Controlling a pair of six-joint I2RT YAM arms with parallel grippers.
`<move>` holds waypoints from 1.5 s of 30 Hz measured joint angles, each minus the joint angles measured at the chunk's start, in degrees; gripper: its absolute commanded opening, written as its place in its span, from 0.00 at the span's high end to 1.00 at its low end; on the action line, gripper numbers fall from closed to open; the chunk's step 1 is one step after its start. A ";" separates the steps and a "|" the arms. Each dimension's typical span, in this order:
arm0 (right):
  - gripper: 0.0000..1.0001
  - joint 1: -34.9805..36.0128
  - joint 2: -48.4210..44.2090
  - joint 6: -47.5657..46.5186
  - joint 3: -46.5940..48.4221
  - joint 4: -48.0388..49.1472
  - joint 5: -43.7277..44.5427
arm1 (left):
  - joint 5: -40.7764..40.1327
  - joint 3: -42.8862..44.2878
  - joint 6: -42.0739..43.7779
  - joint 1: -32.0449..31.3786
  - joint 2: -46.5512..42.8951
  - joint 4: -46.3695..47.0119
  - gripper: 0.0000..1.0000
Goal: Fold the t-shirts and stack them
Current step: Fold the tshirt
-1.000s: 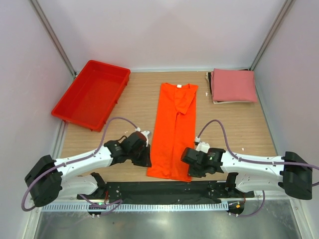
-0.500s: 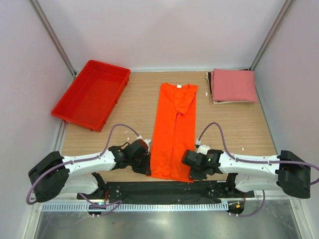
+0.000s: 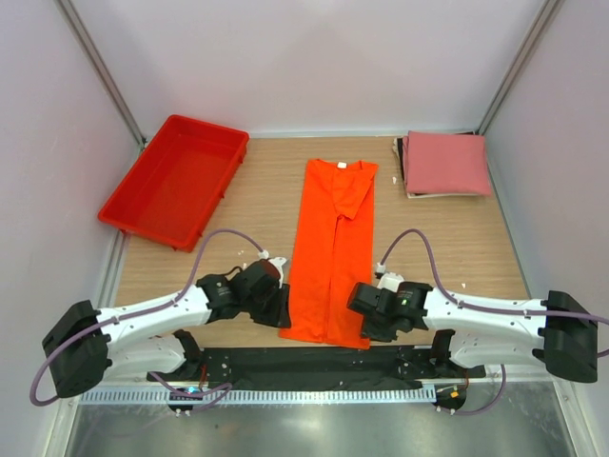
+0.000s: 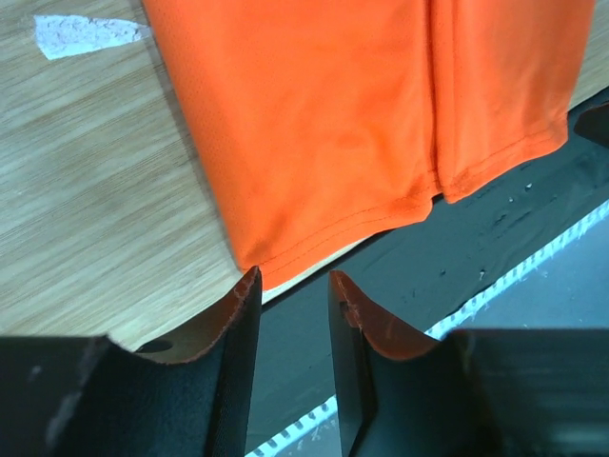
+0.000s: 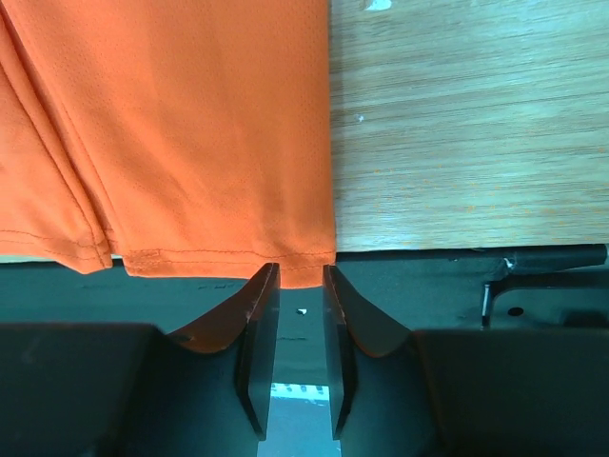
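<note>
Top external view: your orange t-shirt (image 3: 333, 248) lies flat in the middle of the wooden table (image 3: 257, 200). It is folded into a narrow strip running from 12 o'clock to 6 o'clock. Its white neck label (image 3: 342, 164) is at the 12 o'clock end, and its hem hangs just over the black mat (image 3: 314, 364) at the near edge. The dusty pink t-shirt (image 3: 445, 162) sits folded at about 1 o'clock, well apart from the orange one. The red tray (image 3: 176, 181) is at about 10 o'clock.

Your left gripper (image 3: 278, 309) is low at the hem's 7 o'clock corner, and your right gripper (image 3: 364, 319) is at its 5 o'clock corner.

In the left wrist view, the left fingers (image 4: 238, 324) stand moderately apart with dark mat showing between them. The hem corner ends just at the tip of one finger, at about 11 o'clock of the gap, and no cloth is pinched.

In the right wrist view, the right fingers (image 5: 259, 324) are parted by a narrower slot. The hem's corner edge reaches the mouth of that slot at 12 o'clock, but the fingers are not closed on it and hold nothing. A small white scrap (image 4: 86, 33) lies on the wood beside the shirt in the left wrist view.
</note>
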 measured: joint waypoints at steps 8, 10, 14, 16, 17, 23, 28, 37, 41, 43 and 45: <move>0.68 0.00 -0.04 1.64 -3.82 2.58 -0.87 | 0.57 -4.39 -0.98 0.00 1.73 1.60 0.60; 0.68 0.00 -0.07 2.43 -5.27 3.10 -1.22 | 1.55 -5.81 -1.81 0.02 2.45 2.89 0.61; 0.68 0.00 -1.14 3.58 -6.45 4.98 -1.16 | 2.73 -6.62 -2.69 0.00 2.75 6.01 0.63; 0.68 0.00 -1.84 3.93 -6.93 5.57 -1.20 | 3.23 -7.02 -2.99 0.00 2.86 7.30 0.67; 0.68 0.00 -2.14 4.07 -7.13 5.79 -1.25 | 3.34 -7.13 -3.17 0.00 2.91 7.58 0.70; 0.84 0.00 -3.56 5.33 -8.17 6.91 -1.64 | 3.56 -7.89 -4.24 0.00 3.08 8.28 0.92; 0.99 0.07 -5.53 6.43 -8.24 5.95 -1.57 | 3.52 -7.89 -5.84 0.00 3.08 8.35 1.00; 0.99 0.33 -9.49 6.67 -8.07 3.41 0.83 | 3.28 -7.65 -8.90 0.00 2.75 8.44 1.00; 0.99 0.35 -9.86 6.58 -7.15 2.38 3.04 | 2.86 -6.56 -9.86 0.00 2.91 8.26 1.00; 0.99 0.35 -9.79 6.51 -6.16 1.51 4.76 | 2.60 -5.11 -9.86 0.07 3.63 8.20 1.00; 0.99 0.33 -9.18 6.03 -4.66 0.61 6.86 | 2.36 -2.91 -9.77 0.37 5.25 8.20 1.00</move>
